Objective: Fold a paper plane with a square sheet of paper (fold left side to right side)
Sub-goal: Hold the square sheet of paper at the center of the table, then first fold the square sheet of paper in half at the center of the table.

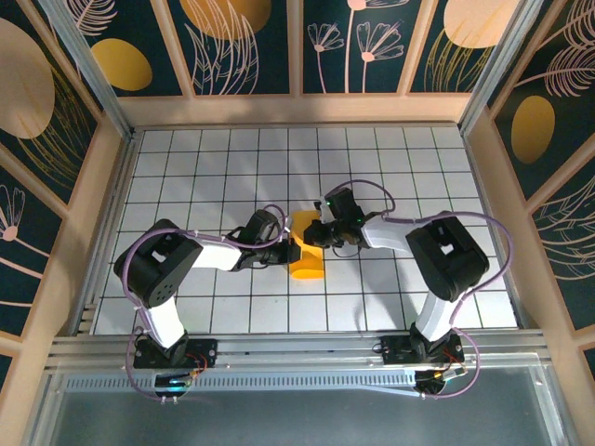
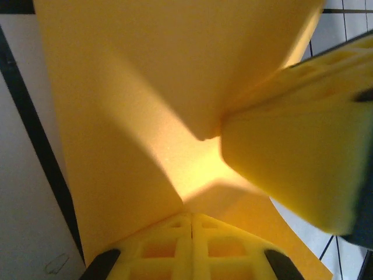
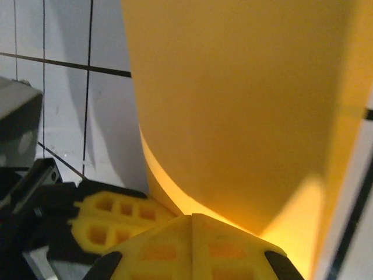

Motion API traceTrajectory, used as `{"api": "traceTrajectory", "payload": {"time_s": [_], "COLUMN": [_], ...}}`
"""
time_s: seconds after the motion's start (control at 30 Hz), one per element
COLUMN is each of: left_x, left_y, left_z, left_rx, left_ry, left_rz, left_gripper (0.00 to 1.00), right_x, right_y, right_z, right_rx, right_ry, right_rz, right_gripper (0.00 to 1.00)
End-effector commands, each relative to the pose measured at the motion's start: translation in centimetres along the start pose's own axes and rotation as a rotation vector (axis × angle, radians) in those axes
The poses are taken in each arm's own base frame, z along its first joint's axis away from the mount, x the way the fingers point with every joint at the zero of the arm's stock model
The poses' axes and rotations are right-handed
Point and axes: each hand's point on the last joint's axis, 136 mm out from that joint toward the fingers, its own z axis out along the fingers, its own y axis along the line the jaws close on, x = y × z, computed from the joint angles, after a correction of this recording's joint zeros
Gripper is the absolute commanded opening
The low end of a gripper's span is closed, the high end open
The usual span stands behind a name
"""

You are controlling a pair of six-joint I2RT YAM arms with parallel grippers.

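The left gripper [image 2: 192, 217] and the right gripper [image 3: 192, 217] are both clenched on the square sheet of paper [image 1: 307, 262], meeting almost tip to tip over the middle of the white gridded tabletop [image 1: 186, 158]. Open tiles stretch from them on every side out to the wall panels [image 1: 242, 42]. The sheet is bent over on itself, an open end of its rounded bend toward the arm bases and its free edges lifted at the fingertips, one flap corner ending just beside the right gripper.
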Motion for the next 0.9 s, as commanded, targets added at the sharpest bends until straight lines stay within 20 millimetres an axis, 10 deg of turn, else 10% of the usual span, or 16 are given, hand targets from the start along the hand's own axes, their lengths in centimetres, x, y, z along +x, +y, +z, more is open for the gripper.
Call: {"api": "traceTrajectory", "payload": {"time_s": [0.0,0.5,0.87], "left_x": [2.0,5.0,9.2], "left_y": [2.7,3.6,4.8], "left_z": [0.8,-0.6,-3.0], "left_rx": [-0.092,-0.118,-0.116], "left_ry": [0.061,0.118,0.163], "left_rz": [-0.022,-0.041,-0.074], "left_gripper": [0.03,0.02,0.03], "right_x": [-0.2,2.3,2.5], "right_y": [-0.3,-5.8,-5.9], "right_z": [1.0,1.9,2.0], "right_rx": [0.009,0.178,0.174], "right_ry": [0.004,0.058,0.064], "right_rz": [0.018,0.119,0.116], "right_gripper": [0.00,0.00,0.00]}}
